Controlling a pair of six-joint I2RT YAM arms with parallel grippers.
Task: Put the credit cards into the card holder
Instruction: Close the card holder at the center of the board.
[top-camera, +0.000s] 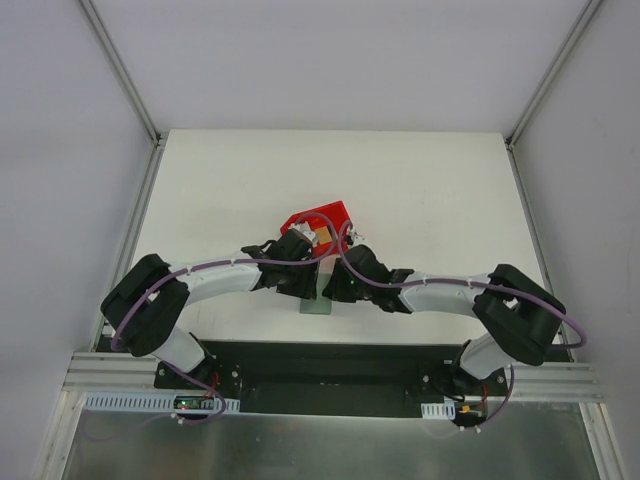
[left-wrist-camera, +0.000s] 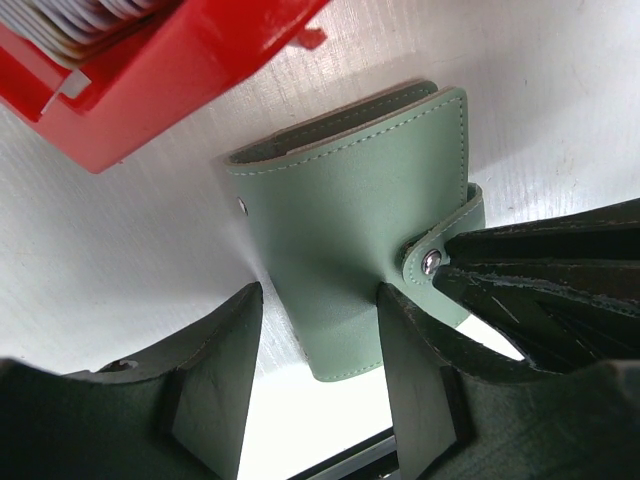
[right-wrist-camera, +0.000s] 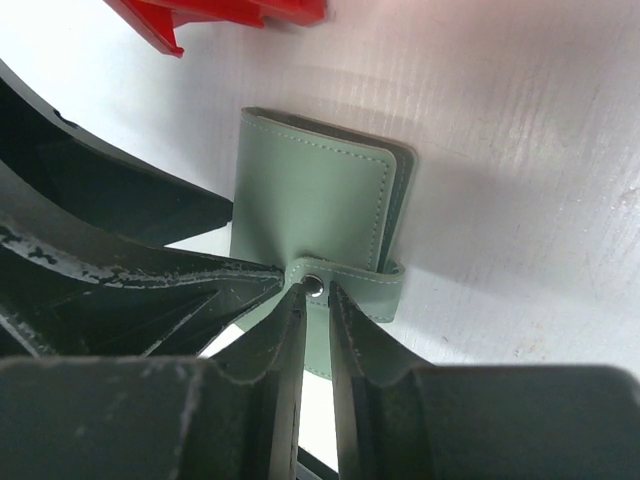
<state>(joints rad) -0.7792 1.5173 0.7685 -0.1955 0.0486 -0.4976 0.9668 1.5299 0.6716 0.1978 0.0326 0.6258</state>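
Wallet (left-wrist-camera: 350, 220) lay closed at frame centre, below the bin (left-wrist-camera: 180, 70). Left gripper (left-wrist-camera: 318, 300) stood part open astride its left edge, likely steadying it, while right gripper (right-wrist-camera: 315, 298) was at the strap (right-wrist-camera: 355, 285) to unsnap it.

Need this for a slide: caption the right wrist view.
Right fingers, nearly together, meet the snap strap of the closed card holder; red bin beyond.

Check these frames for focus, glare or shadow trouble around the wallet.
Top external: evenly lit, card holder mostly hidden under the arms. Left wrist: card holder sharp, stitching readable, left fingers dark, slightly soft. Right wrist: dark right fingers fill the lower half; soft shadow beside the card holder.
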